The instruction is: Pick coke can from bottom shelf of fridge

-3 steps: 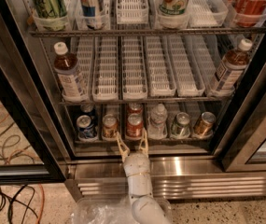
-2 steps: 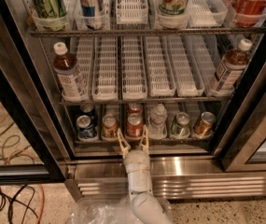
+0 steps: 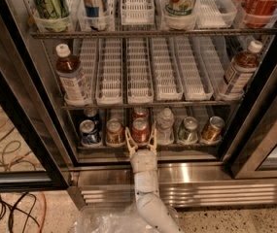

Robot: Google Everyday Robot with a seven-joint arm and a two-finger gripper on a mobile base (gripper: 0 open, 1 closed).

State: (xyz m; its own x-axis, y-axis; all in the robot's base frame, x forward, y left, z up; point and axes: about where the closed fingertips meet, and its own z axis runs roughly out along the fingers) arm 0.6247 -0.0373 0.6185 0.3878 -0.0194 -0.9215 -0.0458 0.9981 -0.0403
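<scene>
On the bottom shelf of the fridge stood seven cans and one clear bottle. There were two red cans, one behind the other, two blue at the left, one brownish, one greenish and one gold at the right. The near red one, the coke can, stood mid-row between the brownish can and the clear bottle. The gripper was at the shelf's near edge with its fingers spread, one on either side of the coke can. Whether they touched it could not be told. Since a second before, the gripper had edged a little farther in around the can, and the cans stood as they had. Two tea bottles stood on the shelf above, at its left and right ends. Cables lay on the floor at the left.
</scene>
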